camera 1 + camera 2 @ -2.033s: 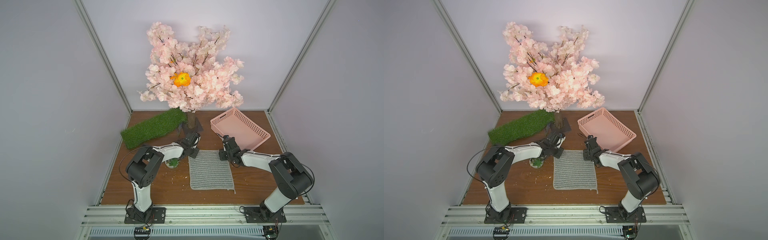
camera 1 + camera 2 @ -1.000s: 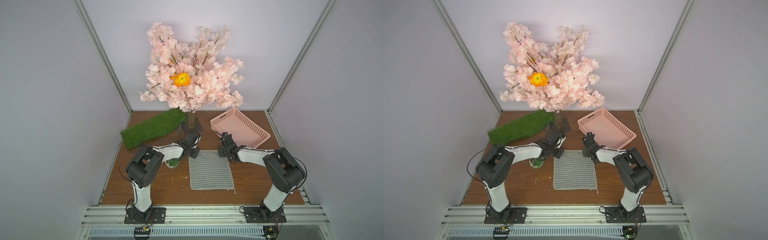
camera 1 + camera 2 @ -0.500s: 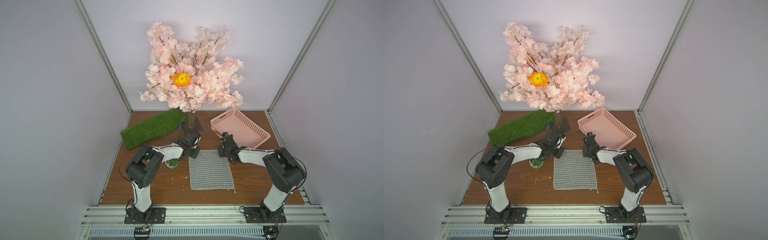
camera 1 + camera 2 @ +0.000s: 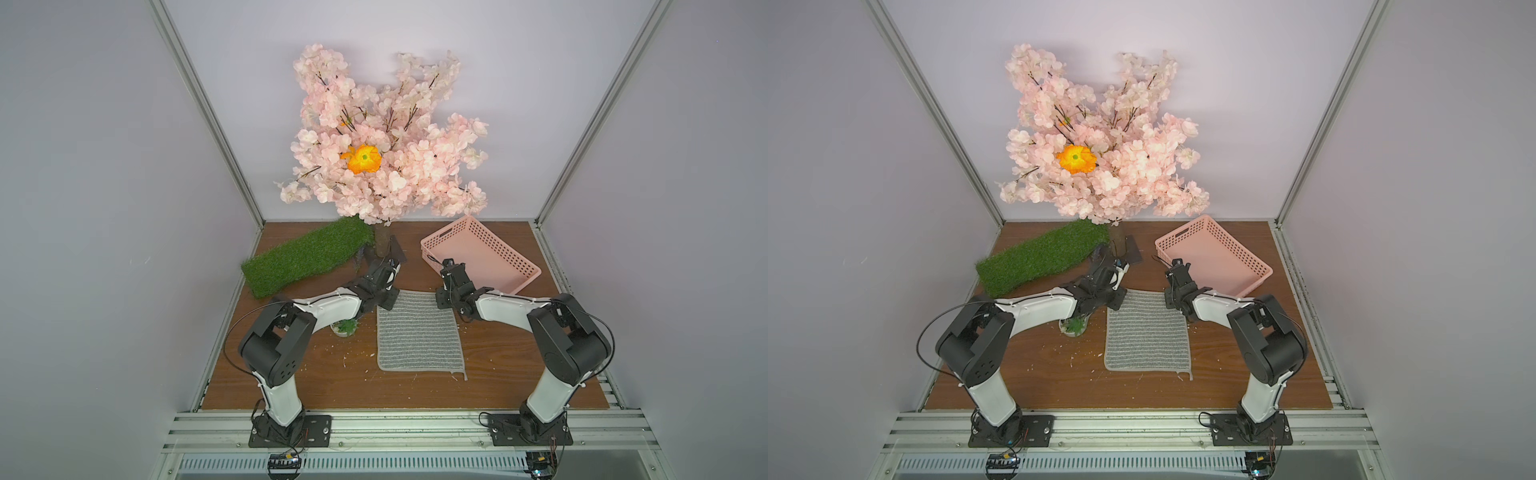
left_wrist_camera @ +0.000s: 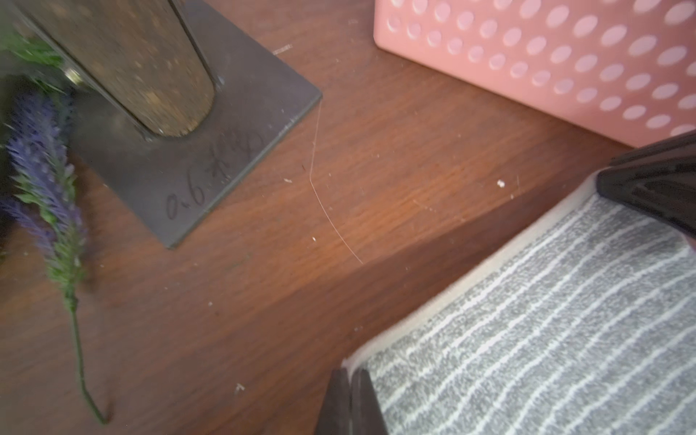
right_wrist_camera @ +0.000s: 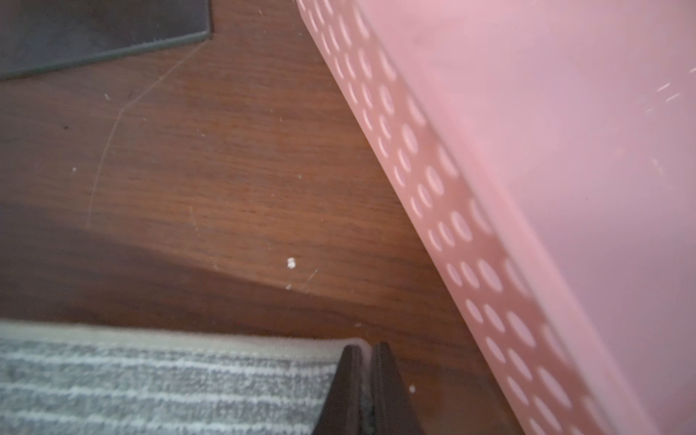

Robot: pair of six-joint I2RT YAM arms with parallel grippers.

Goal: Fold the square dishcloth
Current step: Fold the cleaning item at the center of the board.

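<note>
Dishcloth (image 4: pixel 419 332), grey with thin pale stripes, lies flat and unfolded on the wooden table (image 4: pixel 316 382), its far edge running between the two grippers. Left gripper (image 5: pixel 349 399) is clamped on the far corner on its own side; the left wrist view shows the jaws pressed together with the pale hem caught between them. Right gripper (image 6: pixel 367 380) is likewise closed on the other far corner, the hem pinched at its fingertips, with the pink basket (image 6: pixel 489 188) just beyond it and to its outer side.

Both pinches look shallow, right at the hem, so the fold should probably start with a small, even lift of both corners together. Keeping the two grippers level and equally spaced ought to hold the far edge taut and straight. Drawing them back toward the arm bases, low over the cloth, should lay the held edge onto the near edge. Lifting unevenly could skew the fold or pull a corner free.
</note>
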